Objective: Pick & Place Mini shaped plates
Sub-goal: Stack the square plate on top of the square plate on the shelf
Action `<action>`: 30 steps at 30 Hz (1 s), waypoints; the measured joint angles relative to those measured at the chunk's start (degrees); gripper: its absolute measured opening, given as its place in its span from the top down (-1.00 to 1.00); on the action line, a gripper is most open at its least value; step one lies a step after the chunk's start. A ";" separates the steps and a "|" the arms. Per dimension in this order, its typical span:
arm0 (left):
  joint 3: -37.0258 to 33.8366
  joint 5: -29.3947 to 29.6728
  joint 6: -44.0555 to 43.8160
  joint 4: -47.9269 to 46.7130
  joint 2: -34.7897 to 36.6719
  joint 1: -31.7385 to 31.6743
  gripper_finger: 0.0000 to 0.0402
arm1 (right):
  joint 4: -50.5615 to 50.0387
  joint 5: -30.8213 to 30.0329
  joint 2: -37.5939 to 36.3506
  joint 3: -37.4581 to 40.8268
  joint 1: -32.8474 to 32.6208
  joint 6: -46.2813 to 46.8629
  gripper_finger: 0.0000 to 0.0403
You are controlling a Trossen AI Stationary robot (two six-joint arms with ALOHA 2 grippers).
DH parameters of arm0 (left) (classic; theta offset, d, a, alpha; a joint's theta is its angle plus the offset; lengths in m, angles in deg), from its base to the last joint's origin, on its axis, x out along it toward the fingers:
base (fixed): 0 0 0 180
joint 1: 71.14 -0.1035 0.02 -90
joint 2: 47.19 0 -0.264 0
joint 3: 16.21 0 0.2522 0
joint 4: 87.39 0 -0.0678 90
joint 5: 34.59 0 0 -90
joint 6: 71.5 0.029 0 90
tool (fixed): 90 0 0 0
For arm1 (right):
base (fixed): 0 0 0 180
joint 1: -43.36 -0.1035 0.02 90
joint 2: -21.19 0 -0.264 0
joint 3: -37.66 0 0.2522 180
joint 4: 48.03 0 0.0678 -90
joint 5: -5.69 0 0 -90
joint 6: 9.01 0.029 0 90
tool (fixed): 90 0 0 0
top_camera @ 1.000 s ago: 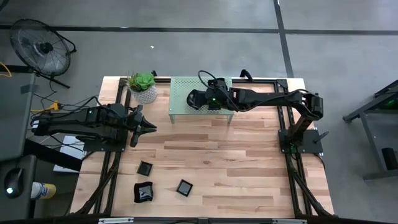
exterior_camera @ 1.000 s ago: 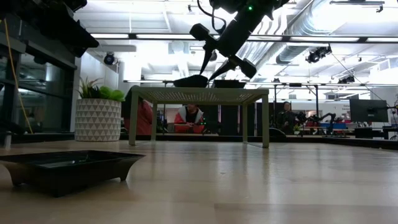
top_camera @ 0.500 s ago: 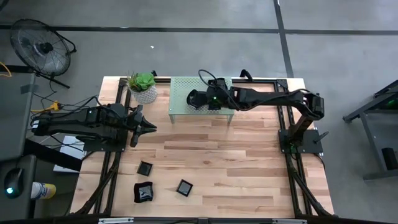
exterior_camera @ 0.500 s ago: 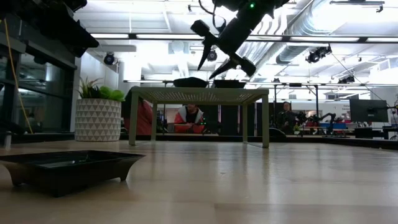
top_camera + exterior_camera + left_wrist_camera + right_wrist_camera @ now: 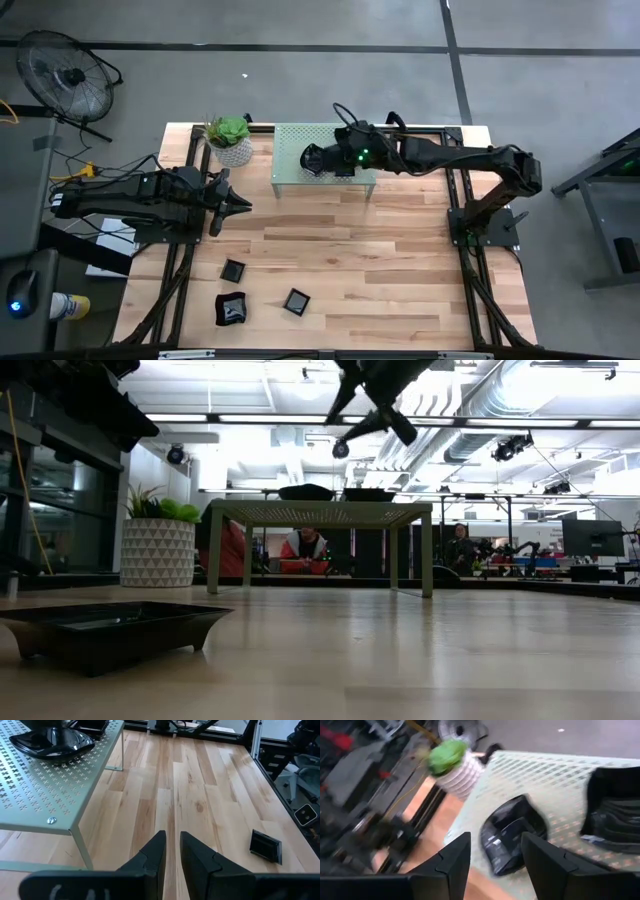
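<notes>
- Three plates sit on the perforated green rack [image 5: 322,156], right under the right gripper [image 5: 492,851], which hangs above it with its fingers spread wide and nothing between them.
- The nearer plate [image 5: 512,834], rounded and glossy black, lies just below and ahead of that gripper, near the rack's edge; it touches neither finger.
- A second plate [image 5: 615,807], squarer, rests on the rack to one side of the first, apart from it.
- Past the rack's far corner from this gripper stands the plant [image 5: 451,764] in its white pot, on the bench [image 5: 400,260].
- The left gripper [image 5: 172,851] waits over the bench's left side, well away from the rack, its fingers close together with a thin gap and holding nothing.
- Ahead of the left gripper and off to one side, a small square plate [image 5: 265,845] lies flat on the bench.
- Farther toward the front of the bench, two more plates lie apart from one another: a square one [image 5: 233,270] and a wavy-rimmed one [image 5: 231,309].
- In the low view, a person [image 5: 306,550] shows in the room beyond the rack.
</notes>
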 joint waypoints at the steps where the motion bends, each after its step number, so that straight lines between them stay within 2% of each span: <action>1: 0.00 0.01 0.01 0.00 0.00 0.00 0.73 | -0.01 0.49 -0.46 0.00 -0.44 -0.89 0.15; 7: 0.00 1.75 0.00 -0.08 0.00 0.00 0.73 | -0.06 1.73 -1.60 0.00 -4.63 -5.31 0.15; 14: 0.00 1.75 0.00 -0.13 -0.01 0.00 0.73 | -0.80 1.68 -1.11 0.00 -12.42 -7.09 0.15; 19: 0.00 1.75 0.00 -0.14 -0.02 0.00 0.73 | -0.95 -2.10 -0.74 0.00 -18.55 -7.11 0.14; 24: 0.00 1.75 0.00 -0.21 0.00 0.01 0.73 | -1.13 -3.57 2.35 0.00 -23.72 -7.08 0.16; 30: 0.00 1.73 0.00 -0.18 0.00 0.00 0.73 | -0.43 1.15 8.71 0.00 -27.70 -4.21 0.15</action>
